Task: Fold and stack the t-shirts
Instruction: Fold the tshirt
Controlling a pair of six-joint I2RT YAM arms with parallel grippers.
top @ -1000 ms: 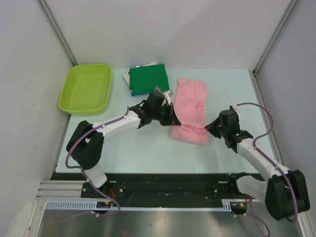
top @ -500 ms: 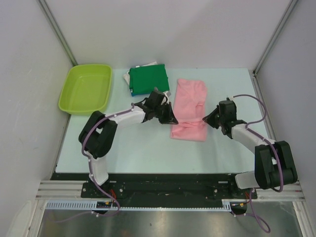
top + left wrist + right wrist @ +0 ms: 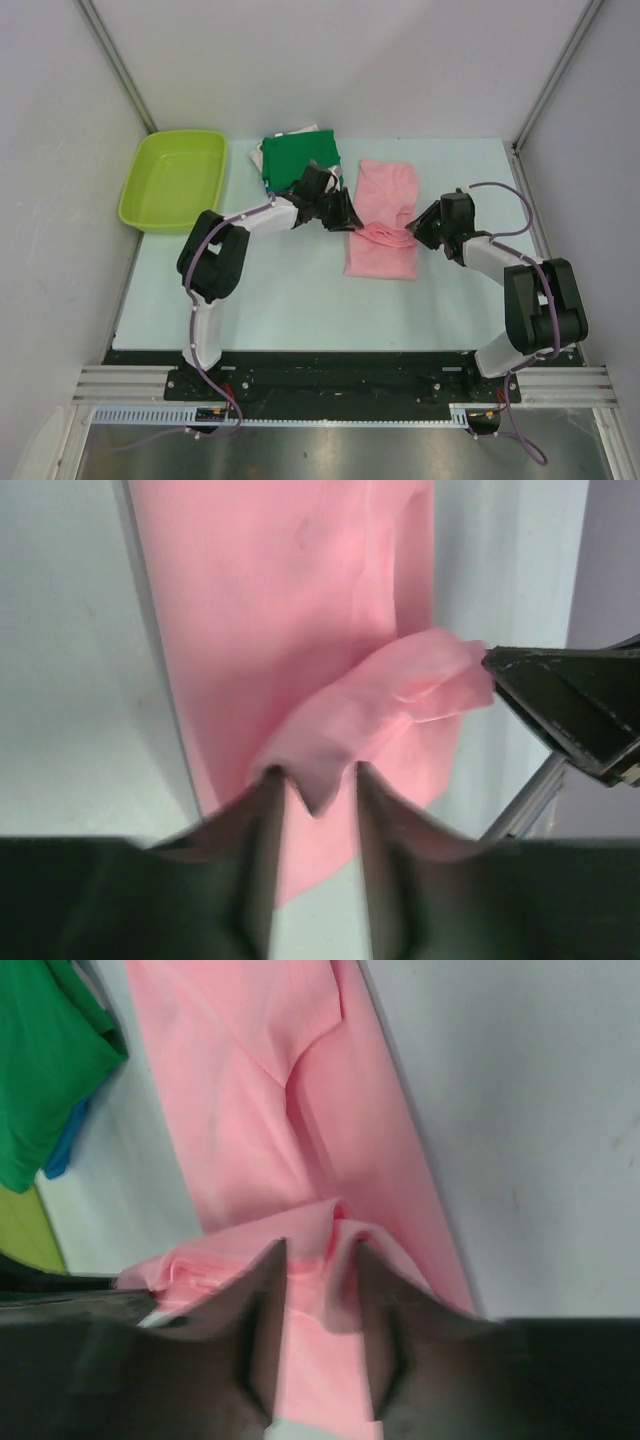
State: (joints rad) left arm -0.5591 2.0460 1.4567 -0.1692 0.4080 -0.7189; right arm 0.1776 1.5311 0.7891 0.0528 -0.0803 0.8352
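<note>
Near edge of table (image 3: pixel 280 300): both arm bases bolted there, both arms reaching in toward mid-table

Mid-table, right of centre: pink t-shirt (image 3: pixel 383 260) lay as a long narrow strip running near to far. It was flat except for a raised ridge of cloth across its middle

Left gripper (image 3: pixel 350 218) sat at the ridge's left end, with its jaws parted by a narrow gap. In the left wrist view a corner of the pink fold hung slack between the tips

Right gripper (image 3: pixel 417 234) sat at the ridge's right end, facing the left one. Its jaws were also a little open, with bunched pink cloth in the gap

Farther back, left of the pink strip: folded green t-shirt (image 3: pixel 298 160) lay on top of a stack. A blue t-shirt (image 3: pixel 62 1150) and a white t-shirt (image 3: pixel 256 158) showed at the edges beneath

Far left corner: lime tub (image 3: pixel 172 185), just beside the stack
</note>
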